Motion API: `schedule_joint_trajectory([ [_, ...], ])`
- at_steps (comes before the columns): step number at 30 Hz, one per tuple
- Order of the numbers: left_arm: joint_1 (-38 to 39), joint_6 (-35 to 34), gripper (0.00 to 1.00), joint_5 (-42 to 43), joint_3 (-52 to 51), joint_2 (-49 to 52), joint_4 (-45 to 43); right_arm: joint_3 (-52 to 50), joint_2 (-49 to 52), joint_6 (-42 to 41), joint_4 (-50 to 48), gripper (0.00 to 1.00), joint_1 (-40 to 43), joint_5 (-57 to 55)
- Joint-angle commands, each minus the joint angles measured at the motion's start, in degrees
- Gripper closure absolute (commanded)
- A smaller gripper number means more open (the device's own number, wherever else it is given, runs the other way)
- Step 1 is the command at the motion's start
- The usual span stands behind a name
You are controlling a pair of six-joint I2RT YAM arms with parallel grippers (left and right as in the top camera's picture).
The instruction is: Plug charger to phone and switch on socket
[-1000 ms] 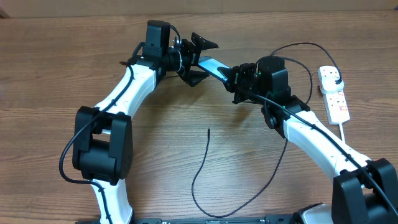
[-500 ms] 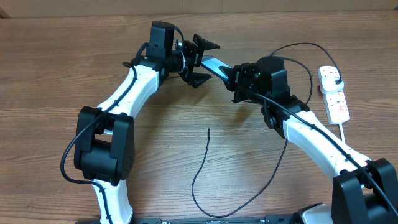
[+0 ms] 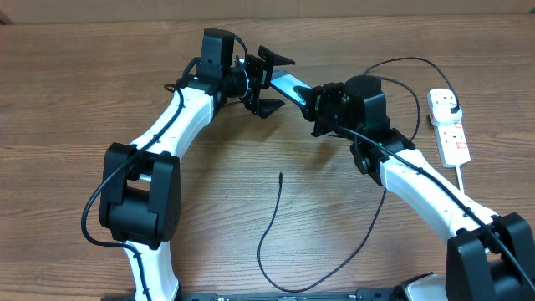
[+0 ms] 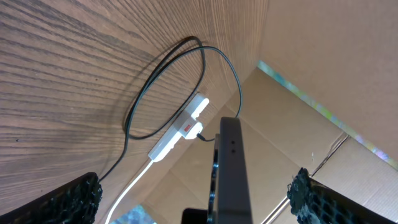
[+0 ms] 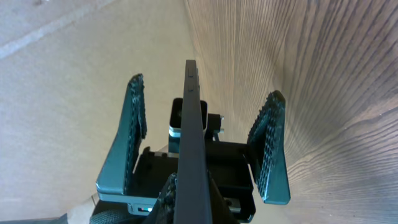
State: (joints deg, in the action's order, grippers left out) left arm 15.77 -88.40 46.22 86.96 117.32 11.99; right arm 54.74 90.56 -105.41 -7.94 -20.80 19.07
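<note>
Farthest left, the left arm reaches up across the wooden surface (image 3: 67, 109) toward the top middle, and its pincer (image 3: 272, 82) stands wide open. The phone (image 3: 287, 86) is raised off the surface and sits edge-on between those spread fingers (image 5: 132, 140). Both wrist views show a gap on each side of it, so they do not touch it. The right pincer (image 3: 313, 100) is clamped tight on the phone's other end and holds it up.

Below them the charger (image 3: 260, 242) lies loose on the surface. Its free tip rests near the middle, well apart from the phone. The cable loops down toward the near edge and passes under the right arm. It then arcs up and over to the socket (image 3: 451, 134) at the far right, where a black plug sits in the far end. The socket lies flat, its white cord trailing toward the near edge.
</note>
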Motion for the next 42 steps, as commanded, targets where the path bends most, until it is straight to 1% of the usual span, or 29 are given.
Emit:
schedule_joint_trajectory([
  [1,0.5,-0.3,0.0,-0.1,-0.5,-1.4,0.0,0.9,-0.4,0.9,-1.0,0.96,-0.6,-0.2],
  [6,0.8,1.7,0.01,-0.3,-0.5,-1.4,0.0,0.9,-0.4,0.9,-0.9,0.96,-1.1,-0.2],
  [10,0.8,1.6,0.0,-0.2,-0.5,-1.4,-0.1,0.9,-0.4,0.9,-0.7,0.96,-1.2,-0.2],
  [13,0.8,1.6,0.02,-0.2,-0.5,-1.4,0.0,0.9,-0.4,0.9,-0.5,0.96,-1.2,-0.2],
  [18,0.8,1.6,0.1,-0.2,-0.5,-1.4,0.0,0.9,-0.4,0.9,-0.3,0.96,-1.3,-0.2],
  [20,0.8,1.6,0.11,-0.2,-0.5,-1.4,0.0,0.9,-0.4,0.9,-0.3,0.96,-1.3,-0.2],
  [25,0.8,1.6,0.2,-0.2,-0.5,-1.4,0.0,0.9,-0.4,0.9,-0.3,0.96,-1.3,-0.2],
  [27,0.8,1.6,0.21,-0.2,-0.5,-1.4,0.0,0.9,-0.4,0.9,-0.3,0.96,-1.3,-0.2],
  [28,0.8,1.6,0.24,-0.2,-0.5,-1.4,0.0,0.9,-0.4,0.9,-0.3,0.96,-1.3,-0.2],
  [30,0.8,1.6,0.33,-0.2,-0.5,-1.4,0.0,0.9,-0.4,0.9,-0.3,0.96,-1.3,-0.2],
  [31,0.8,1.6,0.39,-0.2,-0.5,-1.4,0.0,0.9,-0.4,0.9,-0.3,0.96,-1.3,-0.2],
  [32,0.8,1.6,0.42,-0.2,-0.5,-1.4,0.0,0.9,-0.4,0.9,-0.1,0.96,-1.3,-0.2],
  [37,0.8,1.7,0.51,-0.2,-0.5,-1.4,0.0,0.9,-0.4,0.9,1.2,0.96,-1.3,-0.2],
  [42,0.8,3.3,0.57,-0.2,-0.5,-1.4,0.0,0.9,-0.4,0.9,0.9,0.96,-1.3,-0.2],
])
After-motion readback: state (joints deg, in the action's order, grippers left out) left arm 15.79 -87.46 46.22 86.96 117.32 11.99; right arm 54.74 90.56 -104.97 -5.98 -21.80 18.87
